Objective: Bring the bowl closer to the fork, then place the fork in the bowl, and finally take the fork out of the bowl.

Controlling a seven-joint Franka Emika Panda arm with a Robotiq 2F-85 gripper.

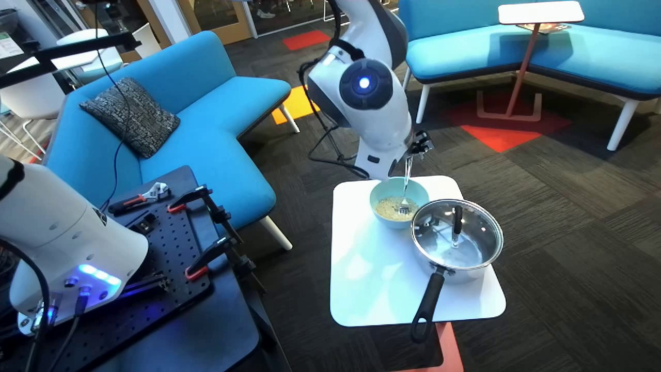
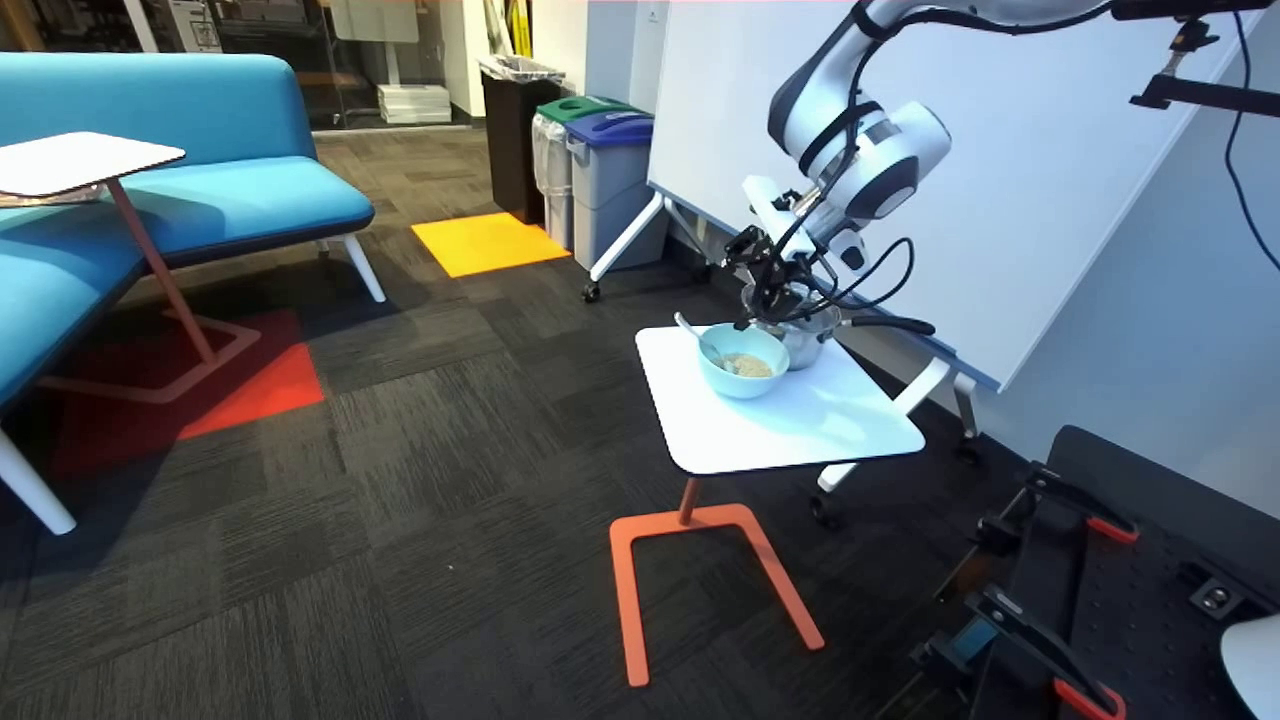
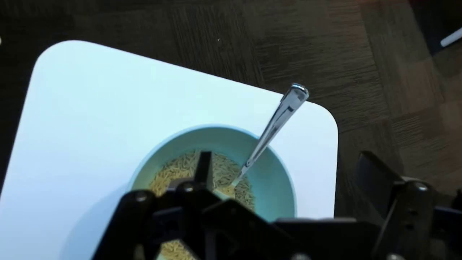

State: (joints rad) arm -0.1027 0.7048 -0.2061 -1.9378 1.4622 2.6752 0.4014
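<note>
Silvery, the fork (image 3: 271, 130) is propped in the bowl (image 3: 279, 193), leaned on its one-o'clock rim (wrist view); the empty gripper (image 3: 287, 169) is spread, presumably so the fork can be taken.

You can read no text; the dark oblong label (image 1: 100, 216) on the rounded white robot base (image 1: 72, 245) is blurred.

Bowl (image 2: 738, 386) is pale blue-green, round, seated upright on the table (image 1: 361, 294), part-filled with rice-like grains (image 3: 224, 164). Fork (image 3: 266, 137), shiny metal, is set in the bowl, tines down at the grains, handle slanted up across and past bowl's rim.
</note>
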